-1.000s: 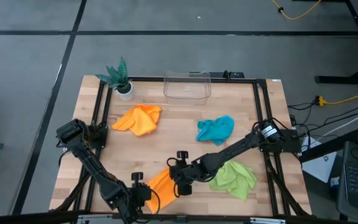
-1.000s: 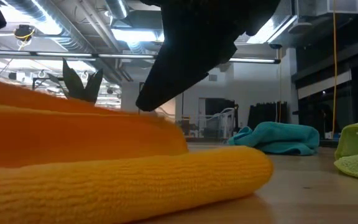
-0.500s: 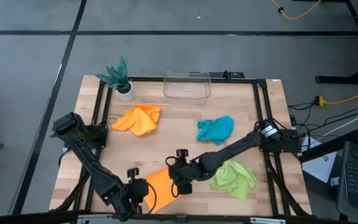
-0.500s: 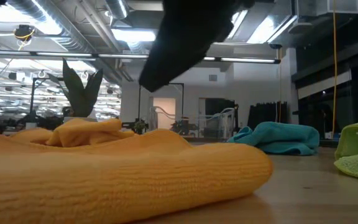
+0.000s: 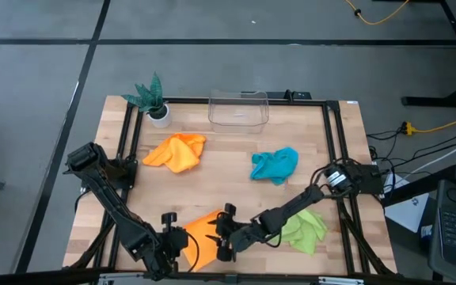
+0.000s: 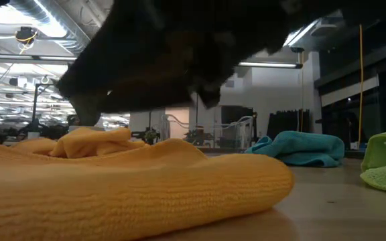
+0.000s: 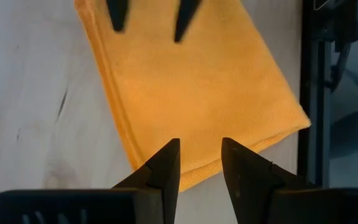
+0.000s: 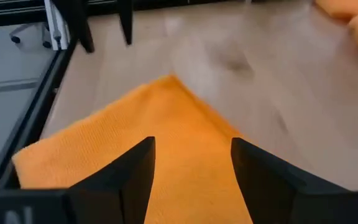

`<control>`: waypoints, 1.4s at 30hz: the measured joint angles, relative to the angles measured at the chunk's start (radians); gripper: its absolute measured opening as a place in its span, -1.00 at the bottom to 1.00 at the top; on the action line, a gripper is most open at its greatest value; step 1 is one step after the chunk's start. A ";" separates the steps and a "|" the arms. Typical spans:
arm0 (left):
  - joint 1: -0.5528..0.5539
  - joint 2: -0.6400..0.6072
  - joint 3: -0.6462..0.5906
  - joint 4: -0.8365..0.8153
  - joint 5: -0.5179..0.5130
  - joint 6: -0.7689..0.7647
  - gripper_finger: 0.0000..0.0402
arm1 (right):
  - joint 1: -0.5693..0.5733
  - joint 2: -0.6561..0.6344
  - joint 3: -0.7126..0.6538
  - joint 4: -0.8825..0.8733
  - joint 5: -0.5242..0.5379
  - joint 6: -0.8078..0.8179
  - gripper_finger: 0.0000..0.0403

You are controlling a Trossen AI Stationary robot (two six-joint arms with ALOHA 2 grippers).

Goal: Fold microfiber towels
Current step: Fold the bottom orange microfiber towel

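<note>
An orange microfiber towel [image 5: 204, 231] lies folded flat near the table's front edge. My left gripper [image 7: 199, 155] stands open just above the towel's near left corner. My right gripper [image 8: 191, 155] hovers open over the towel's right part, its fingers pointing toward the left gripper. Neither visibly touches the cloth. A second orange towel [image 5: 176, 152] lies crumpled at the back left. A teal towel [image 5: 275, 165] lies bunched at mid-right. A lime green towel [image 5: 303, 229] lies under the right arm.
A small green plant in a white pot [image 5: 153, 101] stands at the back left corner. A clear plastic bin [image 5: 238, 109] stands at the back middle. Black frame rails [image 5: 332, 158] run along the table's sides. Bare wood lies between the towels.
My right gripper has moved toward the near edge over the folded orange towel, tipping more level. The towel's upper layer, raised a second ago, has dropped and lies flat. My left gripper has risen a little.
</note>
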 joint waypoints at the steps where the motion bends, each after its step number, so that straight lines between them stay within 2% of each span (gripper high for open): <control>1: 0.000 0.000 0.000 -0.001 -0.001 0.000 -0.46 | -0.003 0.015 0.016 0.006 0.003 0.000 0.06; 12: 0.000 0.000 0.000 -0.006 0.004 -0.001 -0.46 | -0.034 0.177 0.092 0.027 0.016 0.076 0.06; 19: 0.000 0.000 0.000 -0.016 -0.012 -0.008 -0.46 | -0.091 0.189 0.095 0.010 -0.048 -0.195 0.06; 21: -0.001 0.000 0.000 -0.015 -0.015 -0.007 -0.46 | -0.132 0.186 0.095 0.011 -0.162 -0.317 0.06; 23: -0.001 0.000 0.000 -0.015 -0.015 -0.007 -0.46 | -0.186 0.186 0.094 0.024 -0.350 -0.417 0.06; 28: -0.012 0.000 0.000 -0.014 -0.016 -0.008 -0.46 | -0.319 0.189 0.093 0.033 -0.719 -0.518 0.06; 30: -0.021 0.000 0.000 -0.012 -0.016 -0.008 -0.46 | -0.371 0.189 0.092 0.034 -0.816 -0.540 0.06; 37: -0.032 0.000 0.000 -0.011 -0.017 -0.009 -0.46 | -0.494 0.177 0.136 -0.021 -1.035 -0.497 0.06; 39: -0.031 0.000 0.000 -0.010 -0.018 -0.009 -0.46 | -0.505 0.164 0.166 -0.080 -1.039 -0.485 0.06; 42: -0.031 -0.001 0.000 -0.005 -0.020 -0.008 -0.46 | -0.502 0.118 0.207 -0.186 -0.989 -0.503 0.06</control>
